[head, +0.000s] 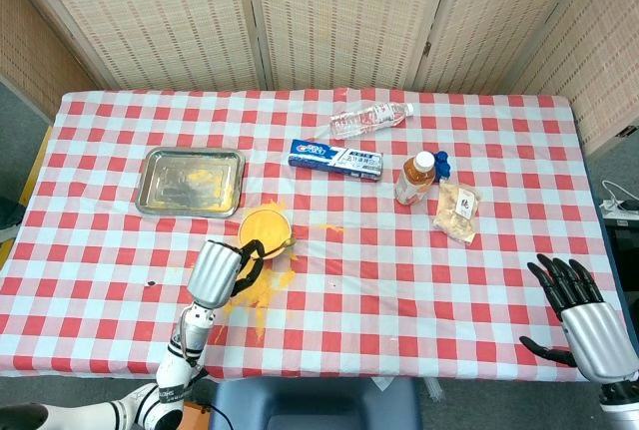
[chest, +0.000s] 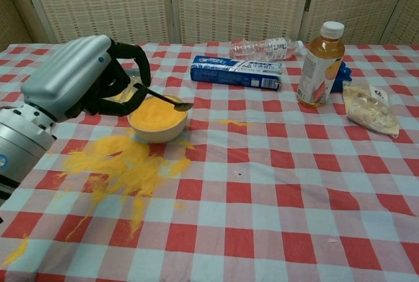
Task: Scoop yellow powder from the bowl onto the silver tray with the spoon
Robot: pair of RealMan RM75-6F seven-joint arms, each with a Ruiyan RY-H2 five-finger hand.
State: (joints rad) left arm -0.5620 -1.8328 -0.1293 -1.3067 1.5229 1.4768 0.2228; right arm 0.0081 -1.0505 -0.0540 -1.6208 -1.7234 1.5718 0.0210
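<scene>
Right robot hand (head: 577, 312): at near worktop corner, fingers spread, nothing held; cut off by head-view frame, absent from chest view. Left robot hand (chest: 72, 79): fingers curled round spoon (chest: 171, 102) handle; grip itself partly hidden behind hand shell. Spoon bowl poised over right rim of bowl (chest: 157, 118); contents of spoon unclear. Bowl heaped with yellow powder; spilled powder (chest: 124, 164) on checked worktop (chest: 275, 184) in front. Silver tray (head: 191, 181) beyond, lightly dusted yellow.

Left hand (chest: 85, 82) holds spoon (chest: 171, 102) above bowl (chest: 157, 120) of yellow powder. Spilled powder (chest: 121, 164) on cloth. Bottle (chest: 317, 64), toothpaste box (chest: 237, 72) behind.
</scene>
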